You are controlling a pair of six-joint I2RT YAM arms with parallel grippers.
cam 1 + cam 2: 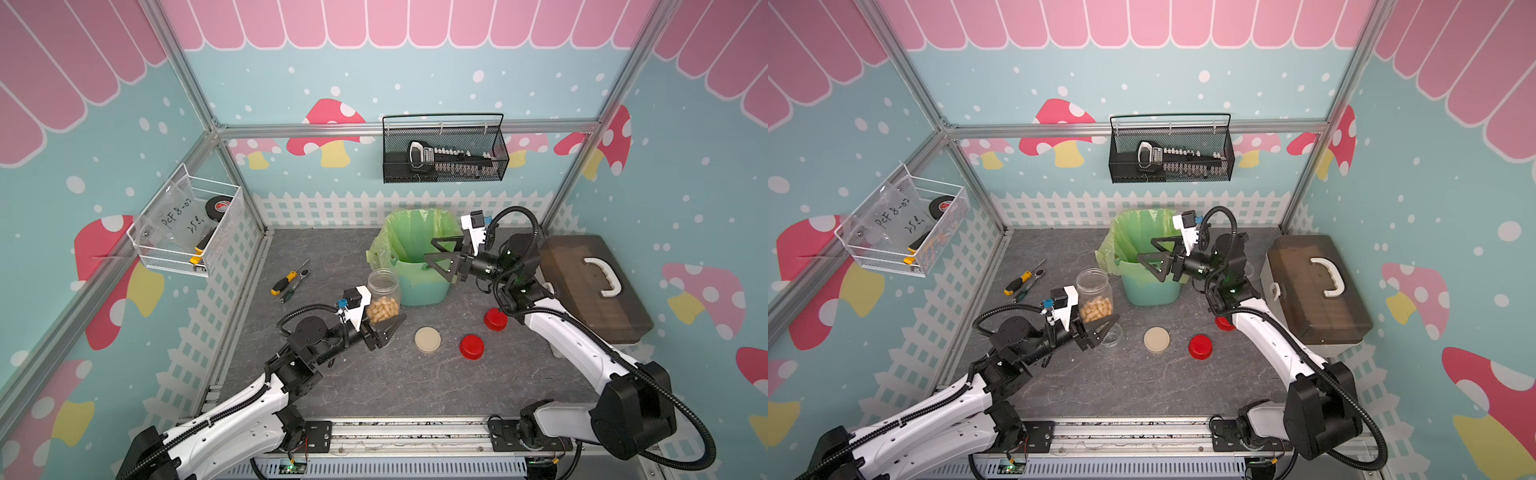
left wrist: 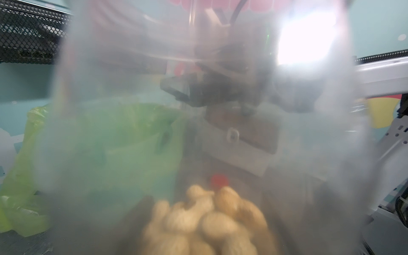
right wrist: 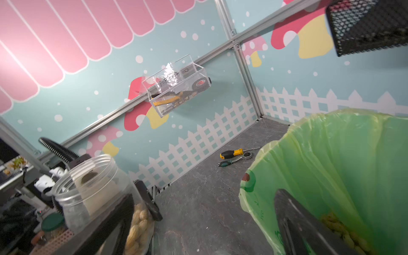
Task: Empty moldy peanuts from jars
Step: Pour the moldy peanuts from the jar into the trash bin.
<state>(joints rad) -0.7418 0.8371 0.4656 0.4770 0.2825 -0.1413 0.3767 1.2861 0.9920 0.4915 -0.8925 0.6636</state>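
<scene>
A small booth has teal walls (image 1: 291,83) printed with mushrooms, a white picket fence and a pink awning, all framed in aluminium. The tabletop (image 1: 374,395) is dark grey with a stone look.

A white wire basket (image 1: 187,224) hangs on the left wall, holding tape and tools. Below it on the tabletop, a yellow-handled screwdriver (image 1: 284,281) and a ratchet (image 1: 296,284) lie side by side.

The left fingers (image 1: 392,326), set fairly wide, grip an open clear jar (image 1: 383,286) near its base. The jar is upright, just left of the bin (image 1: 428,291), and peanuts (image 1: 382,311) fill its lower part. In a top view a clear round rim (image 1: 1113,338), perhaps another jar, shows just beyond these fingers.

A black mesh basket (image 1: 444,149) hangs on the back wall. Below it stands the teal bin, lined with a green bag (image 3: 331,154); more peanuts lie at the bag's bottom. The right fingers (image 1: 448,245) hang over the bin's mouth, spread wide with nothing between them.

In front of the bin, a beige lid (image 1: 427,340) and two red lids (image 1: 471,346) lie on the tabletop. The farther red lid is beside the right arm. A brown toolbox (image 1: 590,286) with a white handle sits at the right edge.
</scene>
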